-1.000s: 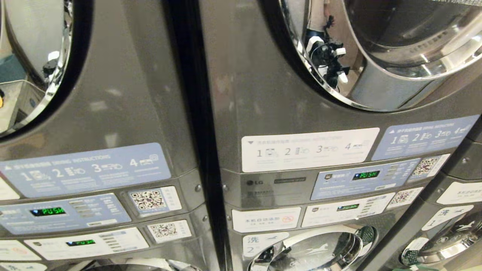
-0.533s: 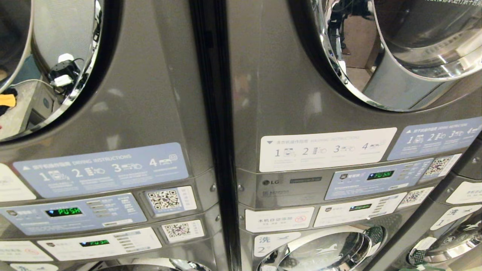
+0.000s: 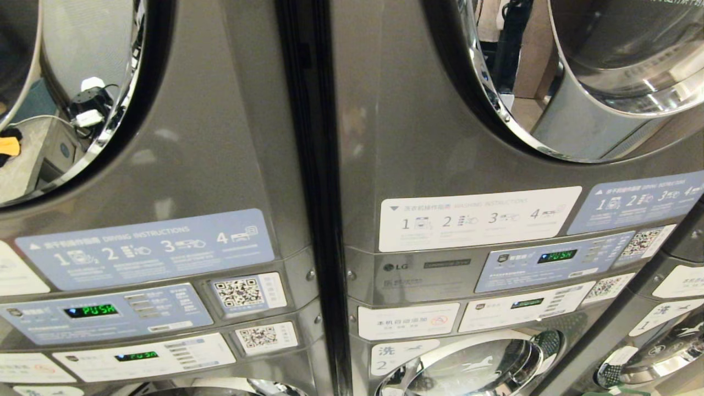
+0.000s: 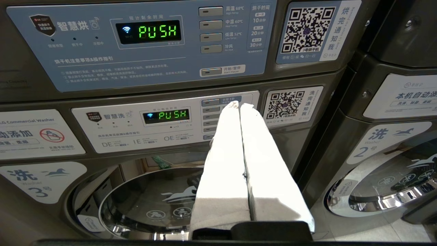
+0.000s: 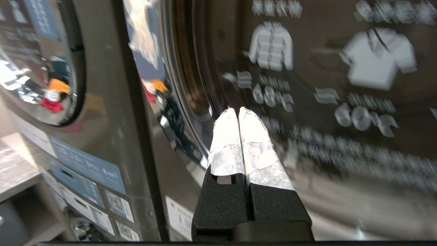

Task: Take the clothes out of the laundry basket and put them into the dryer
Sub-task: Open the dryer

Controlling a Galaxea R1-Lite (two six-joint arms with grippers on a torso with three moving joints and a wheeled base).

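While neither the clothes nor the laundry basket shows, right gripper (image 5: pixel 238 112), fingers together and empty, points at the closed dryer (image 3: pixel 594 104) door. Step judged: opening it. Next: finding the door's edge. Left gripper (image 4: pixel 238 106): together, parked.

A self-service laundromat: dark grey LG commercial washer-dryer stacks (image 3: pixel 220 165) stand side by side, each bearing numbered instruction stickers (image 3: pixel 478 217), payment QR codes (image 3: pixel 239 291) and green "PUSH" displays (image 4: pixel 159 31).
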